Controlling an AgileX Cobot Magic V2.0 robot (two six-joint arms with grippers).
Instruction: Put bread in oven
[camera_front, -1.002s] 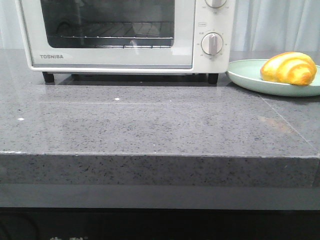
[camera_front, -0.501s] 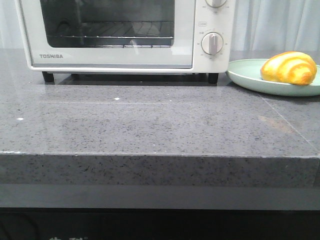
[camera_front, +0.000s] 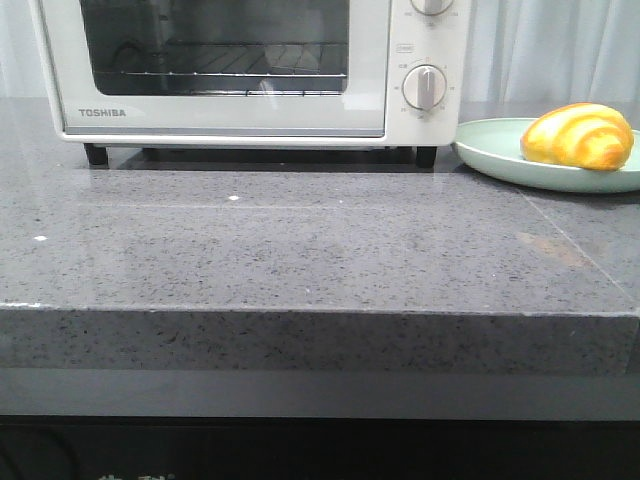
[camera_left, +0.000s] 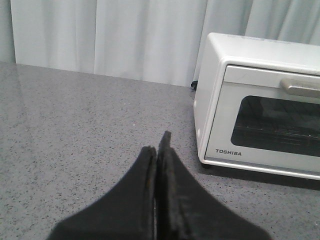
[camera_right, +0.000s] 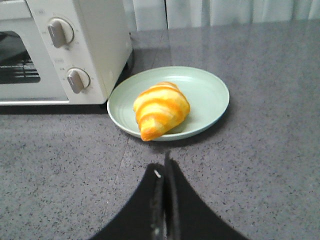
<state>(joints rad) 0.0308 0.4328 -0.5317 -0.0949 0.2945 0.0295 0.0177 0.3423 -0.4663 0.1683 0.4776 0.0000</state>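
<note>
The bread (camera_front: 579, 136) (camera_right: 160, 110), a glossy golden-yellow roll with orange stripes, lies on a pale green plate (camera_front: 500, 150) (camera_right: 207, 92) at the back right of the counter. Left of the plate stands the white Toshiba oven (camera_front: 220, 118) (camera_left: 220, 115) (camera_right: 100, 45) with its glass door closed. My right gripper (camera_right: 164, 167) is shut and empty, hovering over the counter a short way in front of the plate. Shut and empty too, my left gripper (camera_left: 157, 145) hangs over the counter to the left of the oven. Neither gripper shows in the front view.
The grey speckled counter (camera_front: 300, 250) ends in a front edge (camera_front: 300, 313) close to the camera. White curtains (camera_left: 125, 40) hang behind the counter. Two round dials (camera_front: 425, 88) (camera_right: 77, 80) sit on the oven's right side.
</note>
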